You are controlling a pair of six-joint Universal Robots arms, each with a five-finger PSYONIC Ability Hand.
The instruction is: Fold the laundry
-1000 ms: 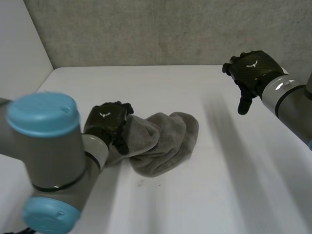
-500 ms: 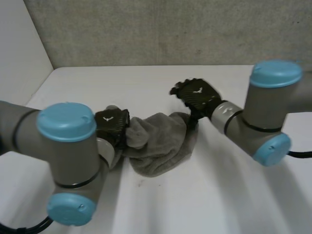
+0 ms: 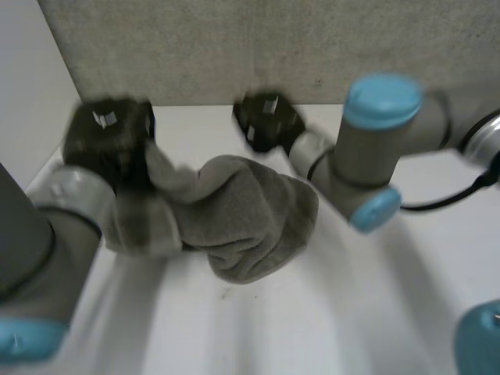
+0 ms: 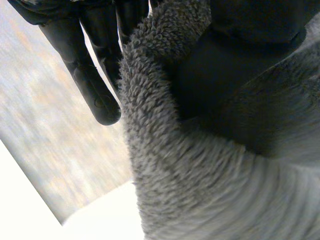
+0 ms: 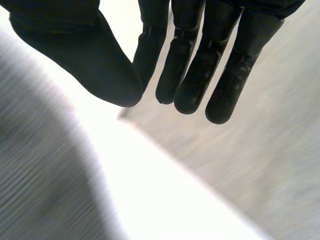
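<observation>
A grey fluffy towel (image 3: 250, 219) lies bunched in the middle of the white table (image 3: 351, 312). My left hand (image 3: 109, 141) is raised over the towel's left end and holds that end up off the table. In the left wrist view the towel (image 4: 200, 175) runs up between the thumb and the fingers (image 4: 95, 75), pinched there. My right hand (image 3: 266, 121) hovers above the towel's far edge, near the back wall. In the right wrist view its fingers (image 5: 200, 60) are straight with nothing between them and the thumb, and the towel (image 5: 45, 190) lies below, beside the palm.
A grey back wall (image 3: 234, 47) stands just behind both hands, and a white side wall (image 3: 31, 94) closes the table's left. Bare table stretches in front of the towel and to its right.
My left hand closed on the towel's left end and lifted it up and back. The right arm swung in from the far right to above the towel's far edge.
</observation>
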